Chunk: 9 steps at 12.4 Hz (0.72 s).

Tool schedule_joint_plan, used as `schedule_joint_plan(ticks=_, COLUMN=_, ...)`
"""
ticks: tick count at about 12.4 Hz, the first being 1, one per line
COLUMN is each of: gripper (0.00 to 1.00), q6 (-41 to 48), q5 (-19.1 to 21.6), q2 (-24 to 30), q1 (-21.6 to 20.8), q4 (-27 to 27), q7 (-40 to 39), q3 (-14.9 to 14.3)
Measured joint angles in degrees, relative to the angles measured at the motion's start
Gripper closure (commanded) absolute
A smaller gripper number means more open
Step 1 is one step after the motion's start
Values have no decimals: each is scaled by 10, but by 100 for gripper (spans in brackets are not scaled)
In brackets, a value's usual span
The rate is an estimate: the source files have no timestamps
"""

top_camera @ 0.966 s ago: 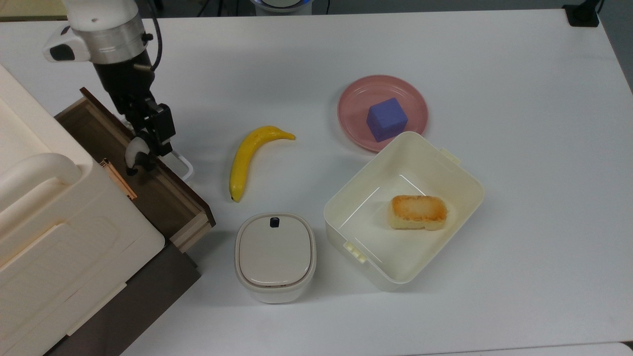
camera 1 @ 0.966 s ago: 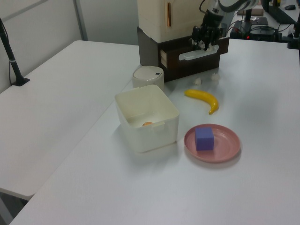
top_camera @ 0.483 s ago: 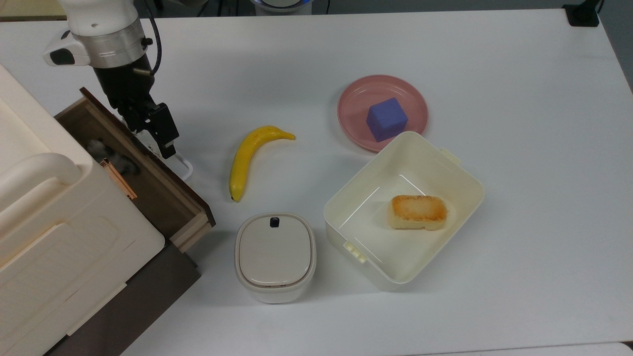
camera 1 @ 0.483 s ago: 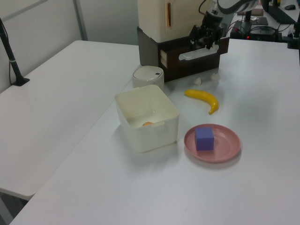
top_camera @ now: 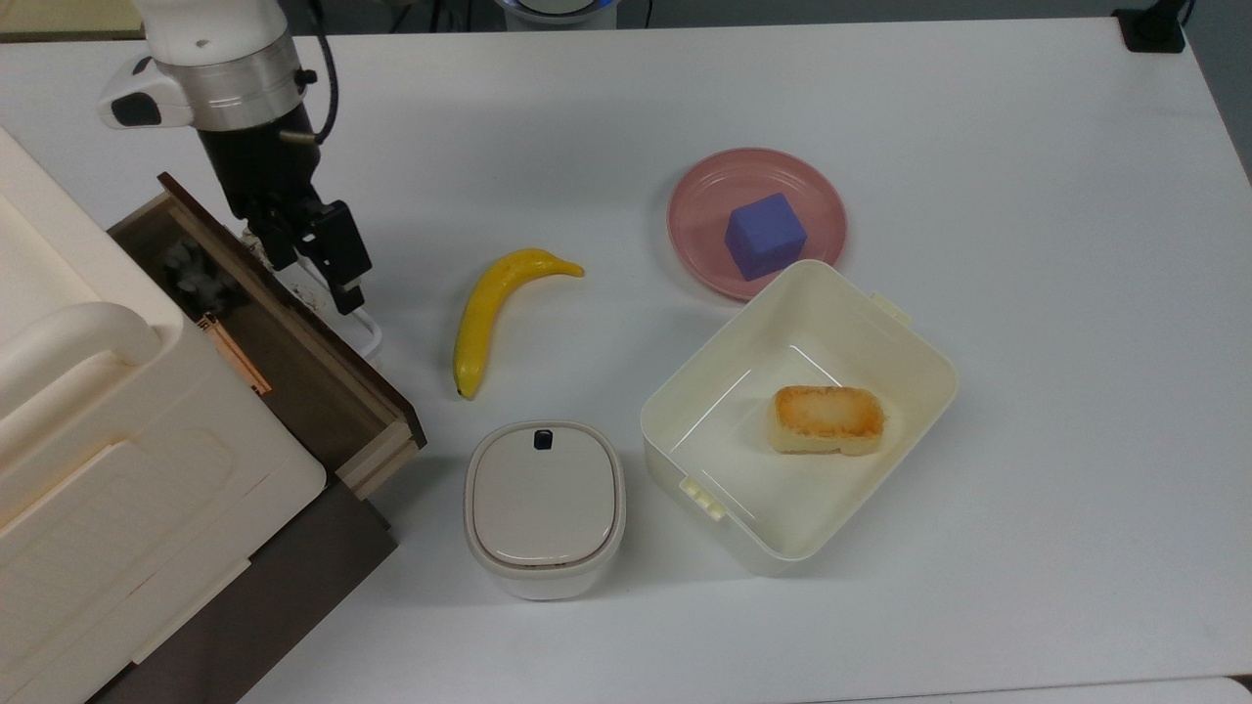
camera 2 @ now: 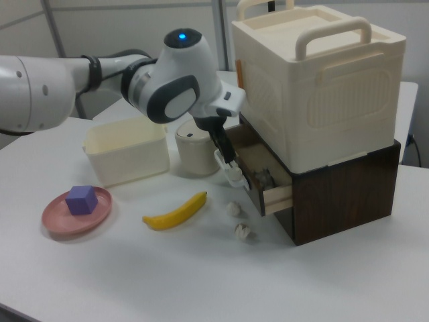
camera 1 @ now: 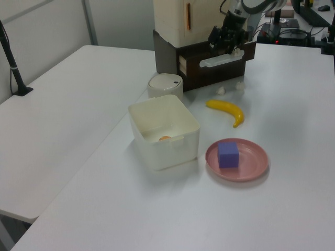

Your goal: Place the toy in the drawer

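At top view's left edge, cabinet: cream cabinet (top_camera: 108, 460) with loop handles on top, sits on a dark brown base
Drawer: drawer (top_camera: 293, 376) pulled open, brown wood inside, dark front panel, white loop handle on its front facing the banana
Toy: toy (top_camera: 199, 277) lies on the drawer floor near the far end in the top view, dark and blurry; right view shows it (camera 2: 263, 177) inside the open drawer close to the front panel
Gripper: gripper (top_camera: 315, 262) above the drawer's front edge and handle, fingers spread apart, nothing between them; black finger (top_camera: 342, 256) hangs over the white handle; apart from the toy
Arm: white arm with silver wrist ring comes in from the top view's upper left
Banana: yellow banana (top_camera: 494, 311) on the table just to the top view's right of the drawer handle, not touching it
Lidded pot: cream round-cornered container (top_camera: 544, 506) with a closed lid and small dark knob, below the banana in the top view
Tub: open cream tub (top_camera: 910, 342) to the top view's right of the pot, holds a browned bread-like piece (top_camera: 827, 419)
Plate: pink plate (top_camera: 699, 205) just above the tub, nearly touching its rim; purple-blue cube (top_camera: 764, 235) on it
Scraps: two small crumpled white bits (camera 2: 238, 220) on the table before the drawer in the right view
Table: white table (top_camera: 1027, 196)
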State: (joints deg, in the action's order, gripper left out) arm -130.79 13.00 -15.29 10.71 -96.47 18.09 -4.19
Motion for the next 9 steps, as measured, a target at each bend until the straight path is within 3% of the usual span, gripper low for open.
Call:
schedule_joint_plan(ticks=3, gripper=0, q6=69, q5=-5, q2=26, q1=-28, q4=4, q7=-30, q3=2)
schedule_joint_plan(ticks=6, gripper=0, q6=168, q5=-13, q2=51, q1=-51, q4=4, q7=-137, q3=3)
schedule_joint_plan(ticks=9, gripper=0, q6=233, q5=-85, q2=72, q1=-79, q4=5, q7=-203, q3=4)
